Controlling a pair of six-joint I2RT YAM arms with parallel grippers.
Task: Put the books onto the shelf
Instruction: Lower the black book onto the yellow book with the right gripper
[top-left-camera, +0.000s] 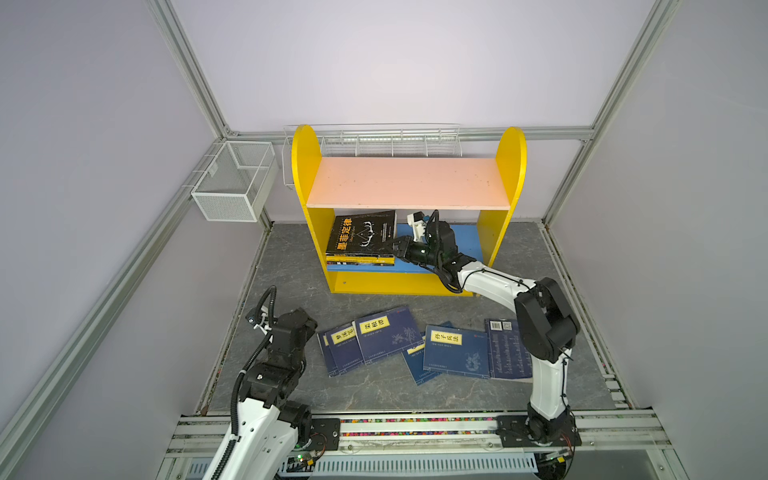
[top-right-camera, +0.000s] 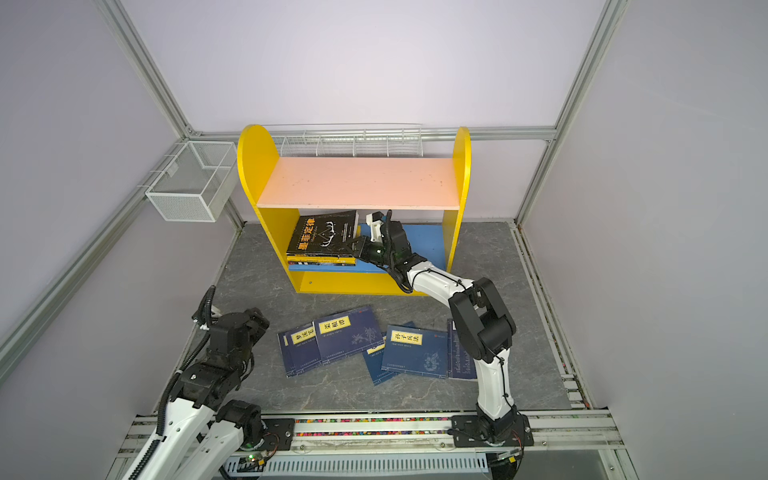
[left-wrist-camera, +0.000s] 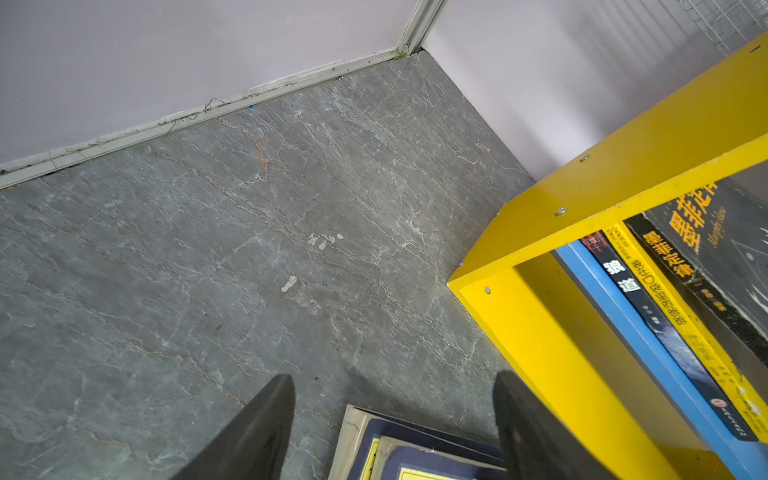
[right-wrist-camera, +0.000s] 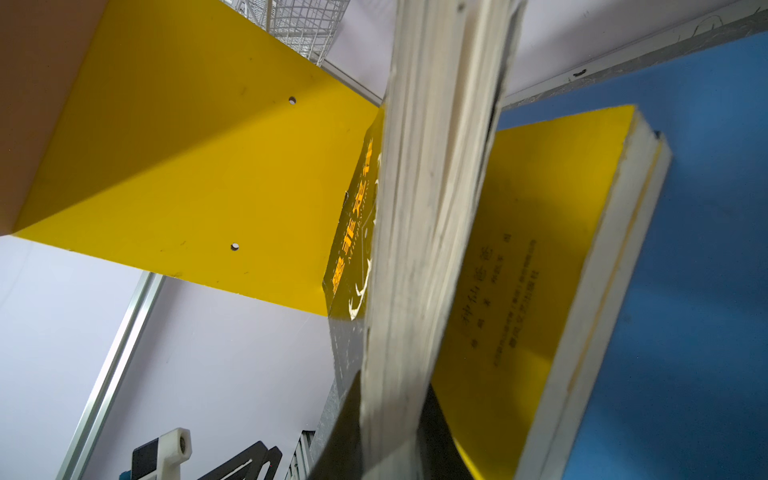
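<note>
Grey marble-patterned stone is forming the bench (top-left-camera: 374, 395), and the small yellow wooden shelf (top-left-camera: 305, 174) with rounded side panels is standing on its far side. The pink upper board (top-left-camera: 407, 183) is carrying nothing, while the blue lower board (top-left-camera: 465, 241) is taking books at its left end. There a thick black paperback with a large yellow Chinese title (top-left-camera: 361, 232) is lying tilted on a yellow paperback (right-wrist-camera: 540, 249), which is resting on a second black paperback (left-wrist-camera: 623, 274) that is lying flat on the blue board.

The white and black right arm (top-left-camera: 490, 282) is reaching into the shelf. The right jaws are gripping the page edge of the top black book with only a narrow gap, so this book is being held and is not yet released.

In front of the shelf, about six thin navy blue paperbacks with yellow title labels (top-left-camera: 386, 338) are lying flat on the bench and partly overlapping. One of them is showing its back cover (top-left-camera: 509, 349). The left arm (top-left-camera: 266, 374) is hovering beside the leftmost ones. The left jaws are standing wide apart and holding nothing.

In my judgement about one third of the task is being finished now. Three books are inside the shelf, the third only needing release, and the navy ones are waiting.
</note>
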